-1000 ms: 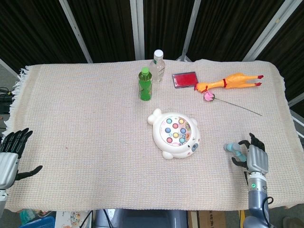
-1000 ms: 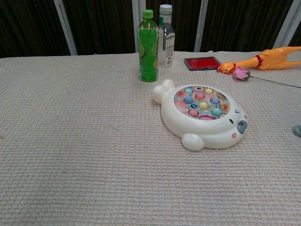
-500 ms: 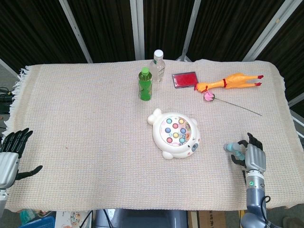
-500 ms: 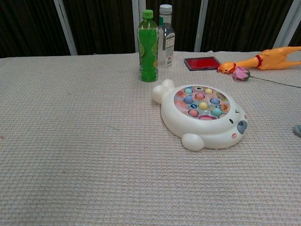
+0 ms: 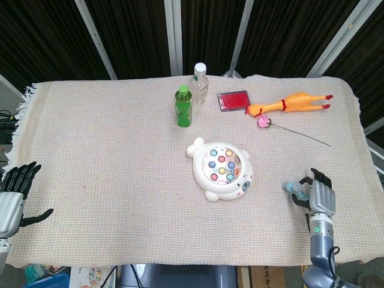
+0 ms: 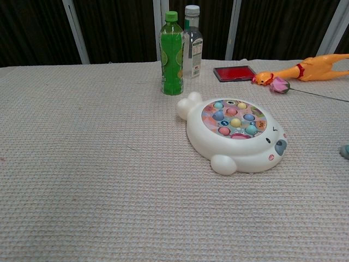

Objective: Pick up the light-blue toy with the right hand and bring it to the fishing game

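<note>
Lower right — the right hand (image 5: 320, 198) grips a small, smooth light-blue toy (image 5: 293, 187), axis unclear; glossy rounded fishing game (image 5: 221, 168) mid-frame on woven cloth; left hand (image 5: 12, 195) splayed, holding nothing.

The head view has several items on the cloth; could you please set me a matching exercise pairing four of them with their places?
Things:
1. green bottle
2. rubber chicken
3. fishing game
4. light-blue toy

Places:
A. middle of the cloth
B. far right, beside the pink flower
C. at the right hand, near edge
D. far side, just in front of the clear bottle

Pairs: 1-D, 2-B, 3-A, 4-C
</note>
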Controlling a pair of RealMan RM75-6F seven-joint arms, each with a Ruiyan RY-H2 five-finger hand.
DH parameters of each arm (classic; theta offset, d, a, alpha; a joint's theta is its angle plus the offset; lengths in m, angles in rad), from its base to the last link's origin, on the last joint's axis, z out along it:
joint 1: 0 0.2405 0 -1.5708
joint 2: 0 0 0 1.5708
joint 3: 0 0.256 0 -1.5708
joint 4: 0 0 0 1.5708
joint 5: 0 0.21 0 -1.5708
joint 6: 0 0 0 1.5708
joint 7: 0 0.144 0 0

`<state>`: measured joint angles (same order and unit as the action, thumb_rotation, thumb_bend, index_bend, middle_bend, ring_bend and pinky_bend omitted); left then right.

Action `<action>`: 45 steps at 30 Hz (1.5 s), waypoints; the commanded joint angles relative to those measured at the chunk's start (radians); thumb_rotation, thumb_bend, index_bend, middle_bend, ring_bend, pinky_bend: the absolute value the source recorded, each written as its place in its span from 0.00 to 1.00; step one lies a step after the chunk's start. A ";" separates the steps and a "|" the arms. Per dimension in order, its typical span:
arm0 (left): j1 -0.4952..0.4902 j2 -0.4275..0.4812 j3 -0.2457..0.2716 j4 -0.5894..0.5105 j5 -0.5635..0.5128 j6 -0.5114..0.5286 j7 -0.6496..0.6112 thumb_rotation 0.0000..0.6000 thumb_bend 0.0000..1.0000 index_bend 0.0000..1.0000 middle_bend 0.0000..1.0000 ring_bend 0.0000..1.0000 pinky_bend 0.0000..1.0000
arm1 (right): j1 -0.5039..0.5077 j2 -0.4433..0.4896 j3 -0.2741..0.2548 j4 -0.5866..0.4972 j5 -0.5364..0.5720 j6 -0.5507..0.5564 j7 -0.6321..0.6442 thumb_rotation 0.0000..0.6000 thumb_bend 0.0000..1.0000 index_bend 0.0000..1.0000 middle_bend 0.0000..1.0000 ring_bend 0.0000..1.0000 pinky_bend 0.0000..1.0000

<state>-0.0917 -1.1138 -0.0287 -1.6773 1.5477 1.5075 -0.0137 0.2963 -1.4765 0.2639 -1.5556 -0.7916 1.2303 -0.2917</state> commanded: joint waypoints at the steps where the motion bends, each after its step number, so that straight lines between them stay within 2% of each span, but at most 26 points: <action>1: -0.001 0.000 0.000 0.000 0.000 -0.001 0.001 1.00 0.00 0.00 0.00 0.00 0.00 | 0.002 0.000 0.004 0.003 0.002 -0.001 0.002 1.00 0.32 0.52 0.13 0.00 0.00; 26: -0.002 0.001 0.000 -0.003 -0.004 -0.004 0.002 1.00 0.00 0.00 0.00 0.00 0.00 | 0.014 -0.001 0.004 0.025 0.032 -0.023 -0.008 1.00 0.34 0.53 0.15 0.00 0.00; 40: -0.002 0.003 0.000 -0.005 -0.006 -0.007 0.001 1.00 0.00 0.00 0.00 0.00 0.00 | 0.017 -0.005 0.004 0.041 0.040 -0.025 -0.009 1.00 0.39 0.54 0.18 0.00 0.00; 45: -0.002 0.004 0.000 -0.005 -0.006 -0.007 0.000 1.00 0.00 0.00 0.00 0.00 0.00 | 0.018 -0.008 0.003 0.045 0.044 -0.023 -0.015 1.00 0.41 0.56 0.24 0.07 0.07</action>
<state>-0.0940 -1.1102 -0.0290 -1.6821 1.5415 1.5005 -0.0136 0.3141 -1.4842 0.2665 -1.5105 -0.7478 1.2071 -0.3060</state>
